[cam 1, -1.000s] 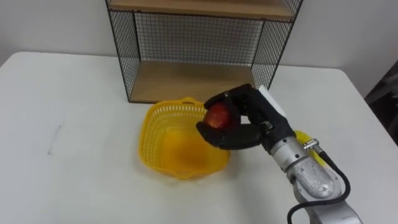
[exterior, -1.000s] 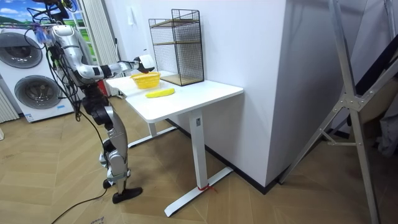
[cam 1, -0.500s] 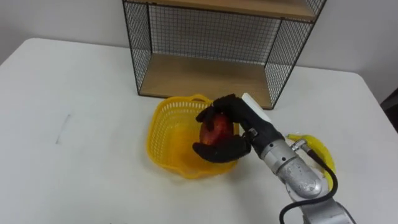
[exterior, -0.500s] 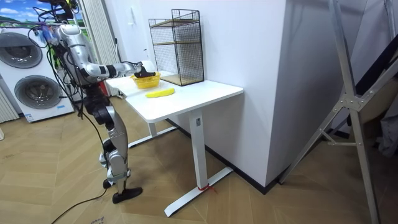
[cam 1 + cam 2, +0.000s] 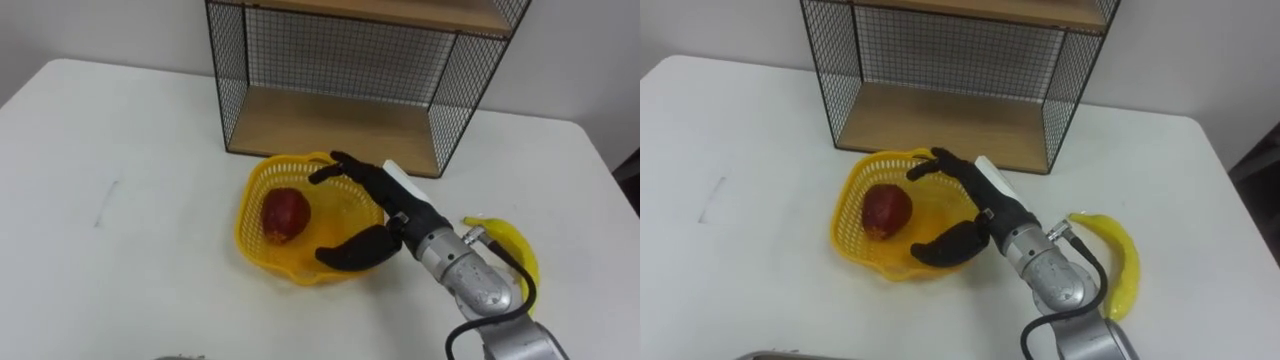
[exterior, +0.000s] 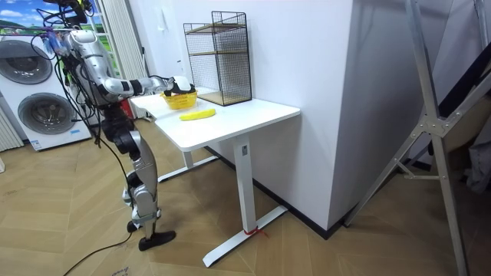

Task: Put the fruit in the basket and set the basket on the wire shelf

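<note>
Well, from my seat the wire shelf [image 5: 340, 80] is cut off by the top edge, and further right the banana [image 5: 512, 252] lies on the bench [image 5: 120, 150], half hidden behind the wrist. Between them, the red fruit [image 5: 285, 214] rests inside the yellow basket [image 5: 248, 235], toward its left wall. The right hand [image 5: 393, 207] hangs over the basket's right side with its fingers [image 5: 345, 168] spread wide, thumb low by the near rim, holding nothing. Half a second ago those fingers were curled round the fruit; now it lies free of them.
</note>
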